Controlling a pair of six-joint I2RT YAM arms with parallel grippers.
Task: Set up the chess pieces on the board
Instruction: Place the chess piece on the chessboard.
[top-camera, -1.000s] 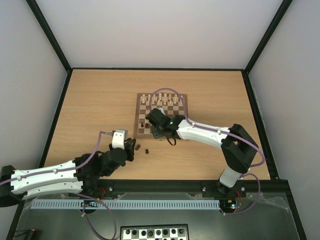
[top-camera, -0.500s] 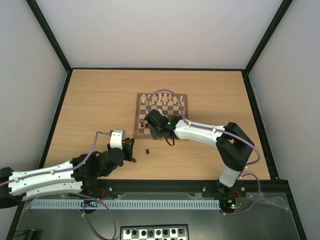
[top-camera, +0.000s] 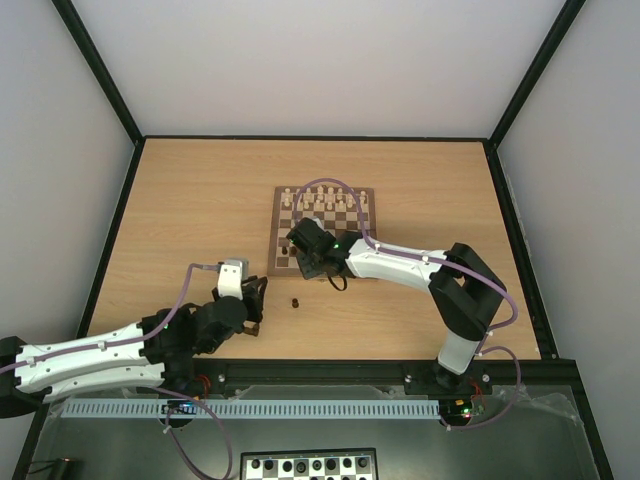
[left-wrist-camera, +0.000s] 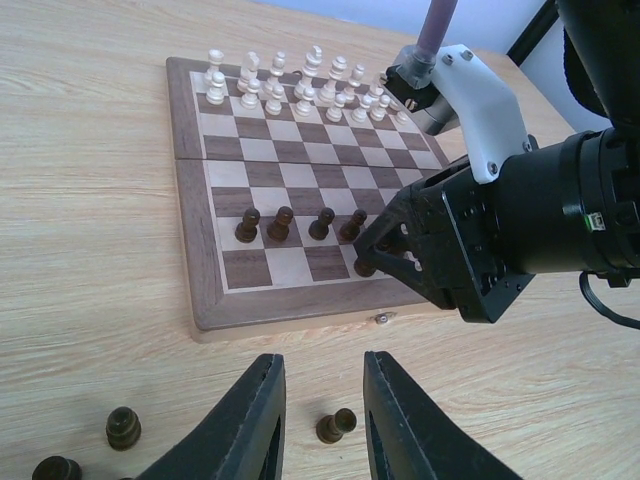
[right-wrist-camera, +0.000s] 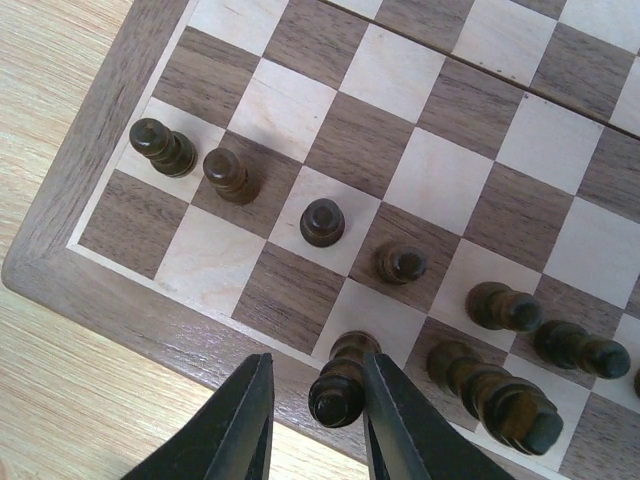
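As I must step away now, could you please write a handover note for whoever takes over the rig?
Left pincer: open, empty, above the light wooden table by four loose dark brown wooden chessmen.
Right pincer: open astride a dark chessman on the near row of the square brown-and-beige wooden chessboard.
Done: cream chessmen on the far rows; several dark pawns standing.
Left: board the four loose chessmen.

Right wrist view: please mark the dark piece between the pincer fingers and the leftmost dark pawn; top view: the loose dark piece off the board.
Flanked dark piece (right-wrist-camera: 338, 382), right wrist view, on its body.
Leftmost dark pawn (right-wrist-camera: 161, 146), right wrist view, on its body.
Loose dark piece (top-camera: 295, 301), top external view, on its middle.
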